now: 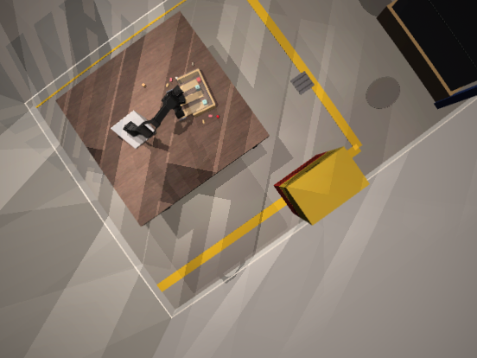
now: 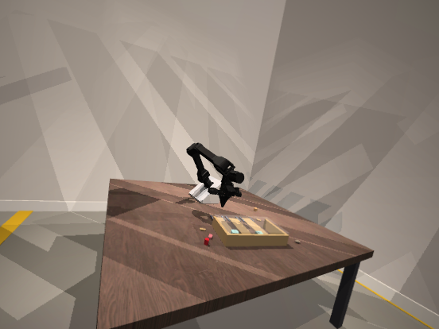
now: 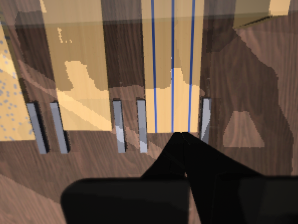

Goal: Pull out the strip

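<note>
My gripper (image 2: 223, 205) (image 3: 180, 138) is shut with nothing between its fingertips. In the wrist view the tips are at the near end of the blue-lined strip (image 3: 164, 75); contact cannot be told. A plain strip (image 3: 82, 50) lies to its left, and a speckled strip (image 3: 9, 100) is at the far left. Two teal cubes (image 1: 197, 86) (image 1: 205, 102) (image 2: 235, 231) (image 2: 259, 233) and a red cube (image 1: 199, 79) are inside the wooden box (image 1: 209, 88) (image 2: 256, 240). Their labels are too small to read, and no cube shows in the wrist view.
Upright grey guides (image 3: 119, 125) (image 3: 142, 125) (image 3: 205, 120) stand beside the strip ends. A clear cover lies over part of the box. A red cylinder (image 1: 218, 116) (image 2: 206, 241), an orange block (image 1: 143, 85) (image 2: 255, 209) and several small pieces lie around it.
</note>
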Available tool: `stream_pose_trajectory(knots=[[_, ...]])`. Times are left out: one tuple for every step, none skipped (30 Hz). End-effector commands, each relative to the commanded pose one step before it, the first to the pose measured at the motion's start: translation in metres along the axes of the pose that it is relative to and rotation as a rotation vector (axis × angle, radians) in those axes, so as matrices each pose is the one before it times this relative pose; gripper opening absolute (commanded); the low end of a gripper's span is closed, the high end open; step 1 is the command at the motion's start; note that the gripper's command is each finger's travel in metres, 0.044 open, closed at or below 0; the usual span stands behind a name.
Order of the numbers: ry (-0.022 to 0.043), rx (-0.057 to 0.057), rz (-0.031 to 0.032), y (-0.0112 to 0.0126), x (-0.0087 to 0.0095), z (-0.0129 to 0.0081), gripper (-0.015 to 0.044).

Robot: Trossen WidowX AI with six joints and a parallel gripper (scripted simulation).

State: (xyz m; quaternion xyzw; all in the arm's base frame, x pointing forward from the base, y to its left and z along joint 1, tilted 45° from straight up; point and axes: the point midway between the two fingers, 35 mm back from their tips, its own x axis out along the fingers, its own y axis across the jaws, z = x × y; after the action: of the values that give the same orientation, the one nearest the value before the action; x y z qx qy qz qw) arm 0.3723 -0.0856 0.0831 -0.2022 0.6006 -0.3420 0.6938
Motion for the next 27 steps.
stream_pose_trajectory(knots=[[0.0498, 0.0113, 0.00039, -0.00584, 0.00301, -0.00075, 0.0], [0.0, 0.0, 0.0, 0.0, 0.0, 0.0, 0.0], [0.0, 0.0, 0.00002, 0.00002, 0.00027, 0.00003, 0.0], [0.00001, 0.0, 0.00006, 0.00007, 0.00082, 0.00008, 0.0], [0.00001, 0.0, 0.00008, 0.00009, 0.00107, 0.0001, 0.0], [0.00001, 0.0, 0.0001, 0.00012, 0.00154, 0.00014, 0.0], [0.00001, 0.0, 0.0001, 0.00012, 0.00161, 0.00013, 0.0], [0.00001, 0.0, 0.00009, 0.00012, 0.00162, 0.00013, 0.0], [0.00001, 0.0, 0.00008, 0.00011, 0.00166, 0.00012, 0.0], [0.0, 0.0, 0.00007, 0.00011, 0.00166, 0.00012, 0.0], [0.0, 0.0, 0.00006, 0.00011, 0.00166, 0.00011, 0.0], [0.0, 0.0, 0.00006, 0.0001, 0.00166, 0.0001, 0.0], [0.0, 0.0, 0.00005, 0.0001, 0.00166, 0.0001, 0.0], [-0.00001, 0.0, 0.00004, 0.0001, 0.00166, 0.00009, 0.0], [-0.00001, 0.0, 0.00003, 0.00009, 0.00166, 0.00008, 0.0], [-0.00001, 0.0, 0.00002, 0.00009, 0.00166, 0.00007, 0.0], [-0.00001, 0.0, 0.00001, 0.00009, 0.00165, 0.00007, 0.0], [-0.00001, 0.0, 0.0, 0.00008, 0.00165, 0.00006, 0.0], [-0.00001, 0.0, -0.00001, 0.00009, 0.00165, 0.00005, 0.0], [-0.00002, 0.0, -0.00002, 0.00008, 0.00165, 0.00004, 0.0], [-0.00002, 0.0, -0.00003, 0.00008, 0.00165, 0.00004, 0.0], [-0.00002, 0.0, -0.00004, 0.00008, 0.00165, 0.00003, 0.0], [-0.00002, 0.0, -0.00005, 0.00008, 0.00165, 0.00002, 0.0], [-0.00002, 0.0, -0.00006, 0.00007, 0.00165, 0.00001, 0.0], [-0.00002, 0.0, -0.00007, 0.00008, 0.00164, 0.00001, 0.0], [-0.00002, 0.0, -0.00008, 0.00007, 0.00164, 0.0, 0.0], [-0.00002, 0.0, -0.00009, 0.00008, 0.00164, -0.00001, 0.0]])
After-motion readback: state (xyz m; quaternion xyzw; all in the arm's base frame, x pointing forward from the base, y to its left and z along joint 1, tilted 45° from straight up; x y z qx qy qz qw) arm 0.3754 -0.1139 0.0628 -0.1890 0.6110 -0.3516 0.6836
